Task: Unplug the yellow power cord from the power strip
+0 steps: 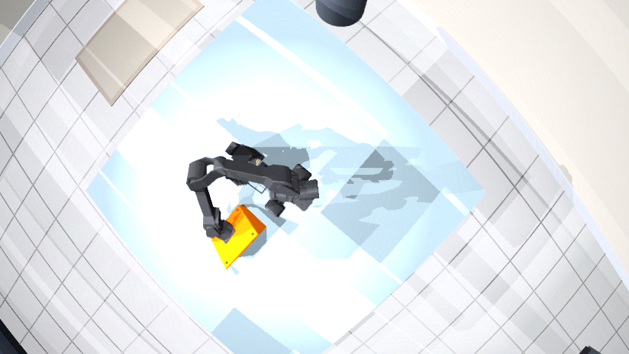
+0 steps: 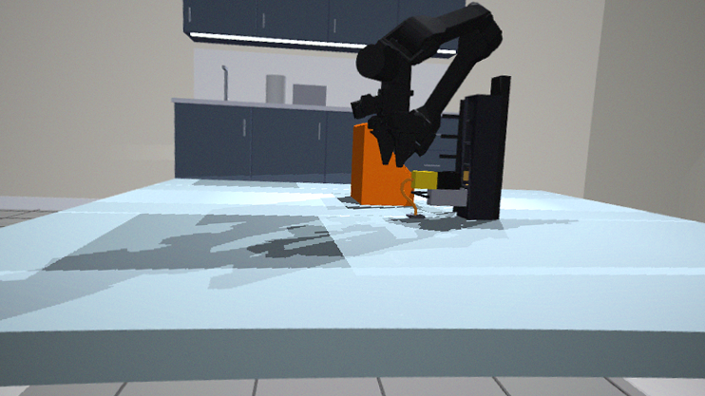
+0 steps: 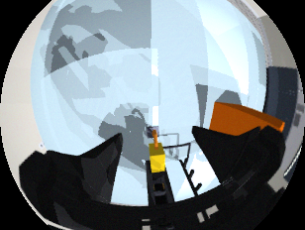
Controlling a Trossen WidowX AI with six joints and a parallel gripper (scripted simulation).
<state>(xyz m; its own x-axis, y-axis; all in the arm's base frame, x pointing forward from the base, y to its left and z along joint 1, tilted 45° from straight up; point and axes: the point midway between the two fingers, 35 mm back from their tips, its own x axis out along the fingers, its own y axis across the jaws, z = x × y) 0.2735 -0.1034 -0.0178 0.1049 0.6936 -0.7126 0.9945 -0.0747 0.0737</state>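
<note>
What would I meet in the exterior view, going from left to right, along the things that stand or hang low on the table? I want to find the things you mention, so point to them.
Orange block (image 2: 379, 178) (image 3: 243, 119) → yellow plug (image 2: 424, 179) (image 3: 156, 158) → tall dark upright unit (image 2: 484, 155).

Orange wedge-shaped block (image 1: 239, 242) (image 2: 376, 173) (image 3: 243, 119); blue-grey cabinets (image 2: 212, 142)

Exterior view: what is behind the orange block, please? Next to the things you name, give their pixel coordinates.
Dark blue lower cabinets (image 2: 212, 145) (image 3: 281, 91) show past the orange block (image 2: 361, 165) (image 1: 243, 242) (image 3: 243, 119); whatever it directly covers cannot be seen.

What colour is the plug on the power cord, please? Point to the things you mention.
The plug (image 2: 424, 179) (image 3: 156, 160) is yellow, clearest in the exterior view.
</note>
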